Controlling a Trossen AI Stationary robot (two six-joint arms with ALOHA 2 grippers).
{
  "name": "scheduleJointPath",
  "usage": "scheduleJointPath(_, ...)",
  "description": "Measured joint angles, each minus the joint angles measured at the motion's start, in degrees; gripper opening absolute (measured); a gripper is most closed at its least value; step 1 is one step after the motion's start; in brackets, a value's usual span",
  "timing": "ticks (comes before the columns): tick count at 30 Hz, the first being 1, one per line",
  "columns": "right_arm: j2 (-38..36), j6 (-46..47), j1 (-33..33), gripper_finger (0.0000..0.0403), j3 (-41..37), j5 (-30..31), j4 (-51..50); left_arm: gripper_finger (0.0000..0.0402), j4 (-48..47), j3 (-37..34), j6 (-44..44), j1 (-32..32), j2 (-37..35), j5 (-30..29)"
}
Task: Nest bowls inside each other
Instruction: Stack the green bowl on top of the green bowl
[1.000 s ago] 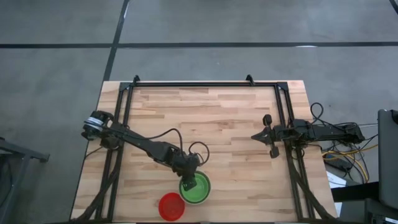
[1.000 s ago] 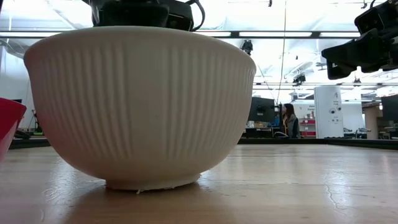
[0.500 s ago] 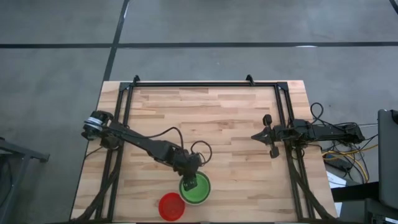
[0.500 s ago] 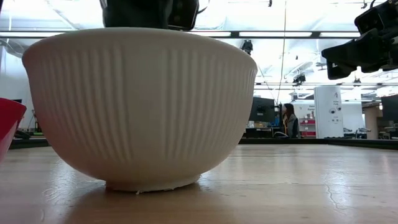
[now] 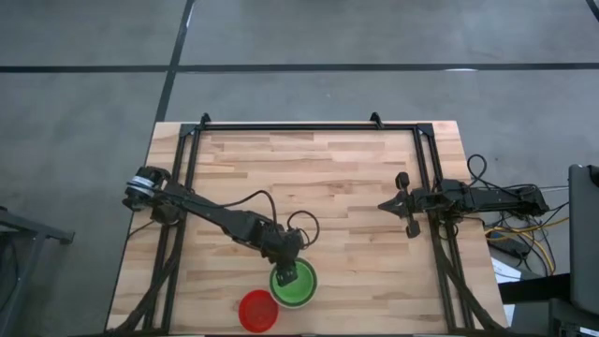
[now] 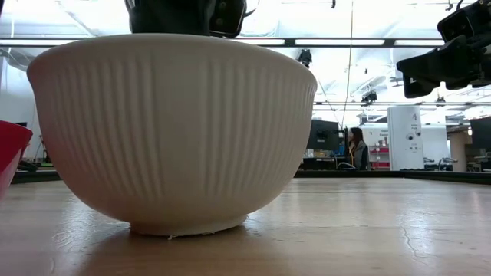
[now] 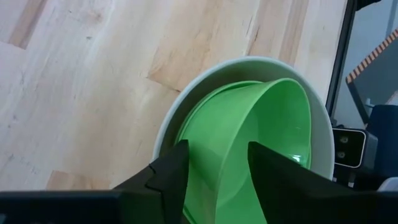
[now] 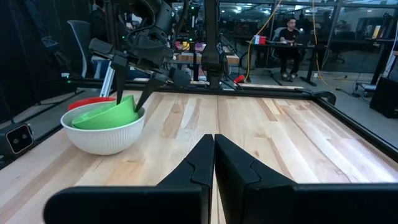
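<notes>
A white ribbed bowl (image 6: pixel 173 130) stands on its foot near the table's front edge. In it lies a green bowl (image 7: pixel 261 130), tilted, with one side of its rim raised (image 8: pixel 127 99). Just left of them a red bowl (image 5: pixel 257 310) rests on the table. My left gripper (image 7: pixel 217 171) is open above the stack, pointing steeply down, with one finger outside the green bowl's raised wall and one over its inside. My right gripper (image 8: pixel 214 146) is shut and empty at the table's right side, pointing level toward the left. My left gripper straddles the raised side of the green bowl's rim (image 7: pixel 189 143), coming from above and slanting down. Whether either finger (image 8: pixel 118 93) touches the bowl I cannot tell. The green bowl leans inside the white one.
Black frame rails (image 5: pixel 187 168) run along the table's left, right and far sides. Bare wood (image 5: pixel 318 178) lies between the bowls and the far edge. The bowls stand close to the near edge. A person (image 6: pixel 357 149) sits far off in the room.
</notes>
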Motion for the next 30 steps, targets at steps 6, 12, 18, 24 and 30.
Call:
scheduleJointPath(6,0.0,0.0,0.0,0.0009,0.0,0.0,0.0,0.0193,0.0,0.0,0.0,0.1,0.0,0.0)
scheduleJointPath(12,0.0,0.0,0.0,0.0009,0.0,0.0,0.0,0.0204,-0.4,0.0,0.4,0.4,0.0,0.0)
scheduleJointPath(18,0.0,0.0,0.0,0.0009,0.0,0.0,0.0,0.0204,-0.9,-0.1,2.0,1.6,-0.3,0.0)
scheduleJointPath(24,0.0,0.0,0.0,0.0009,0.0,0.0,0.0,0.0204,-1.7,-0.1,4.2,3.1,-1.9,-0.1)
scheduleJointPath(30,0.0,0.0,0.0,0.0009,0.0,0.0,0.0,0.0204,-2.0,-0.8,4.5,3.1,-2.0,-0.7)
